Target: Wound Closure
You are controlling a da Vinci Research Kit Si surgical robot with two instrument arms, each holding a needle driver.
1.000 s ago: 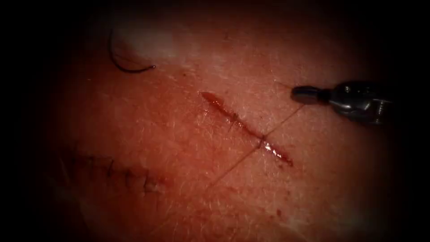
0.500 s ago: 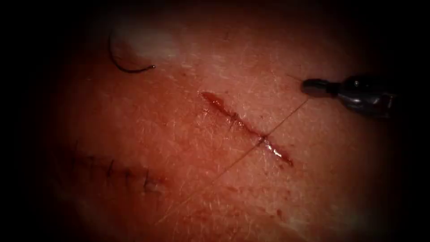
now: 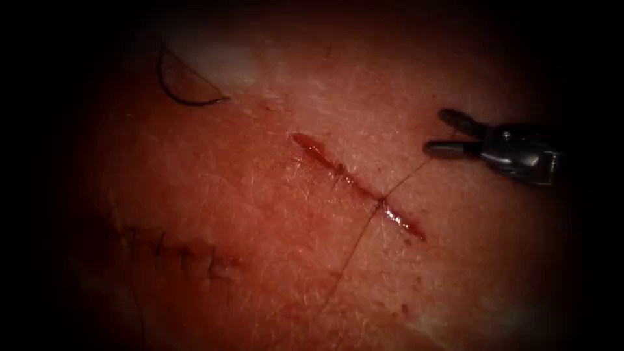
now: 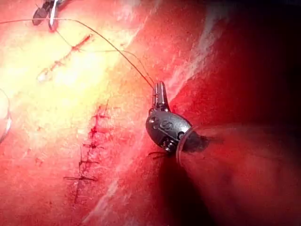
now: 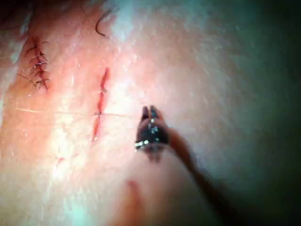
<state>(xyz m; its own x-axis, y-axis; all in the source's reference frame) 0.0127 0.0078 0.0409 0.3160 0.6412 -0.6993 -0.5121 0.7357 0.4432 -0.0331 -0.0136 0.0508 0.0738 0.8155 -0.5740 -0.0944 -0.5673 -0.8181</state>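
endoscope view: the right arm's dark metal tool (image 3: 448, 134) sits right of the cut with its jaws spread, pinching nothing. the thin curved dark needle (image 3: 185, 94) lies loose on the pale, glossy tissue (image 3: 260, 214) far up and left of the narrow red cut (image 3: 357, 186), which runs from upper left to lower right. fine dark thread (image 3: 364, 234) crosses the cut.

left wrist view: the left arm's silvery tool (image 4: 160, 92) has jaws pressed together on the thread, beside an older stitched wound (image 4: 87, 155).

right wrist view: the right tool hovers just beside the cut, jaws parted.
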